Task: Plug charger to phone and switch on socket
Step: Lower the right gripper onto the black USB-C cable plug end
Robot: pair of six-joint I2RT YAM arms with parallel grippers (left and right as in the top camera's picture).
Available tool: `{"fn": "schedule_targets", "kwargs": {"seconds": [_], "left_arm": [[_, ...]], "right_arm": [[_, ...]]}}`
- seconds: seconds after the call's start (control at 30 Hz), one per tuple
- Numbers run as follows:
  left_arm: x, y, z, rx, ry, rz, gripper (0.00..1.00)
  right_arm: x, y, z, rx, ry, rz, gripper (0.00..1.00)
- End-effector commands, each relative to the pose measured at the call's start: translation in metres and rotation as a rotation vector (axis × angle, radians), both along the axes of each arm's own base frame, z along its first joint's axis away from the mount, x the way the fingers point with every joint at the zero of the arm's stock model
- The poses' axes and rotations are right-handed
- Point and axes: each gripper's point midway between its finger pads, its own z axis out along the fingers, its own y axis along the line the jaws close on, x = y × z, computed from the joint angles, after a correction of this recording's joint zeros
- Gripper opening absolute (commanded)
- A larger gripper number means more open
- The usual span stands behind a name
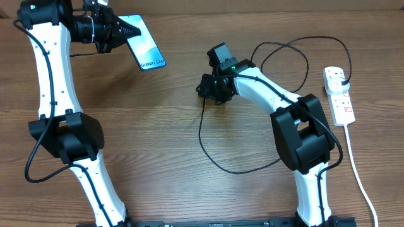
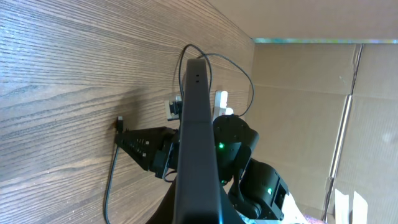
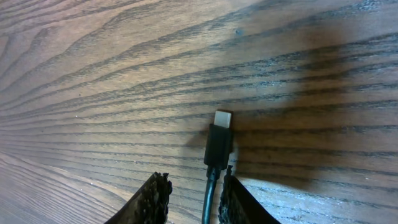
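My left gripper is shut on one end of the phone and holds it above the table's far left, its blue-teal screen facing up. In the left wrist view the phone shows edge-on as a black bar. The charger's black connector tip lies flat on the wood. My right gripper is low over the table and straddles the cable just behind the tip. Its right finger touches the cable and its left finger stands apart. The cable loops back to the socket.
The charger's white plug sits in the far end of the white power strip at the right edge. The strip's thick white cord runs toward the front right. Cardboard walls stand behind the table.
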Motion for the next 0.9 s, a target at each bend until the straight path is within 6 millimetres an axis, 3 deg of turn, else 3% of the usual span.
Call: {"fn": "schedule_targets", "kwargs": {"seconds": [0.0, 0.87], "left_arm": [[-0.001, 0.002, 0.009, -0.027, -0.01, 0.006, 0.04], [-0.001, 0.002, 0.009, -0.026, -0.01, 0.006, 0.04]], "right_arm": [[-0.002, 0.0, -0.007, -0.012, 0.008, -0.006, 0.3], [-0.005, -0.003, -0.023, -0.007, 0.003, -0.024, 0.3]]}}
